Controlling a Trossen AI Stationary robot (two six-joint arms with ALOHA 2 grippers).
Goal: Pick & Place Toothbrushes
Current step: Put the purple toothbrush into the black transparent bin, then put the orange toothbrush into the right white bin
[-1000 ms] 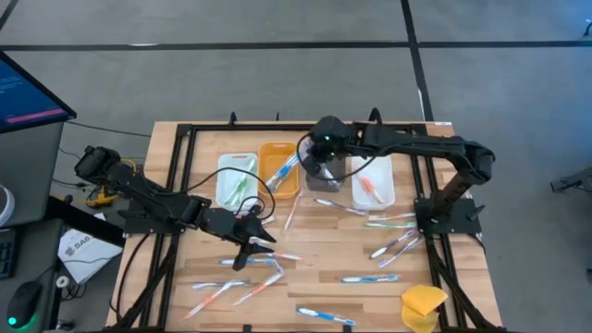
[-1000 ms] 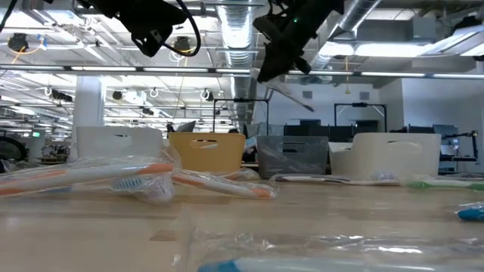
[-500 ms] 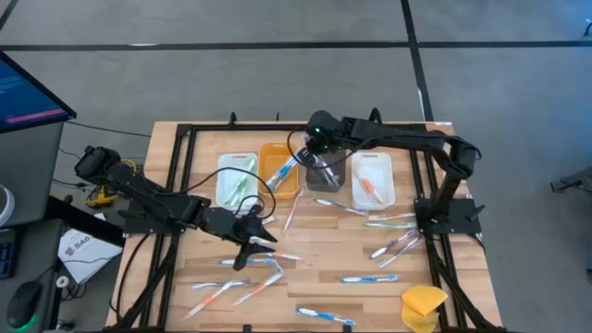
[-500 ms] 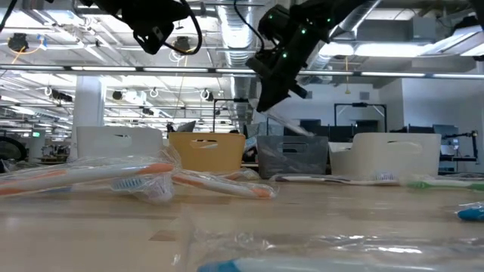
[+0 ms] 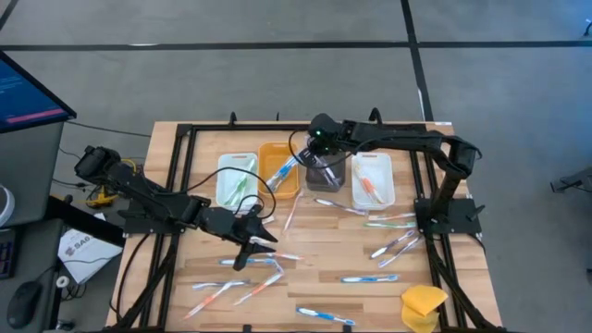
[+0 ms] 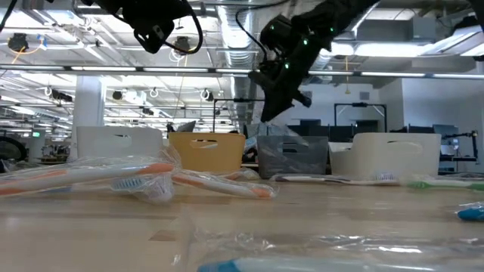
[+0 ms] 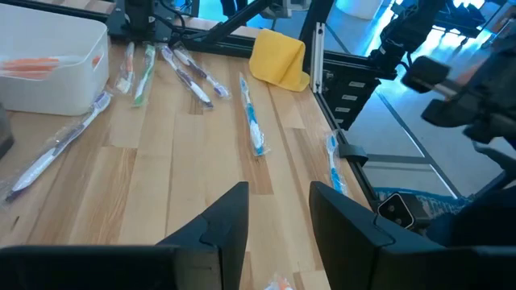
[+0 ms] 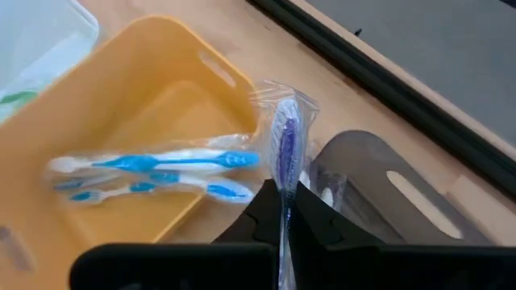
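**Right arm holds a purple brush over the bins**

From above, the right gripper (image 5: pixel 317 159) sits over the row of bins at the table's far side, just above the dark grey plastic bin (image 5: pixel 326 173), between the orange plastic bin (image 5: pixel 278 169) and the white plastic bin on the right (image 5: pixel 373 178). A pale green bin (image 5: pixel 236 178) ends the row on the left. The left gripper (image 5: pixel 259 242) hangs over the middle of the wooden table (image 5: pixel 324 236), with loose wrapped toothbrushes (image 5: pixel 370 278) scattered around it and off to the right. A yellow sponge-like lump (image 5: pixel 421 305) sits at the near right corner.

At table height, the right gripper (image 6: pixel 278 97) is up in the air above the grey bin (image 6: pixel 292 156), and wrapped orange-handled brushes (image 6: pixel 113 174) lie in the foreground.

Through the left wrist camera, that arm's dark fingers (image 7: pixel 230 221) stand spread with nothing between them, bare wood showing in the gap.

Through the right wrist camera, the fingers (image 8: pixel 310 213) are pressed together on a purple-bristled toothbrush in a clear wrapper (image 8: pixel 285 149). It pokes out past the orange bin's rim, where two blue-and-white brushes (image 8: pixel 157 161) already lie, with the grey bin alongside.
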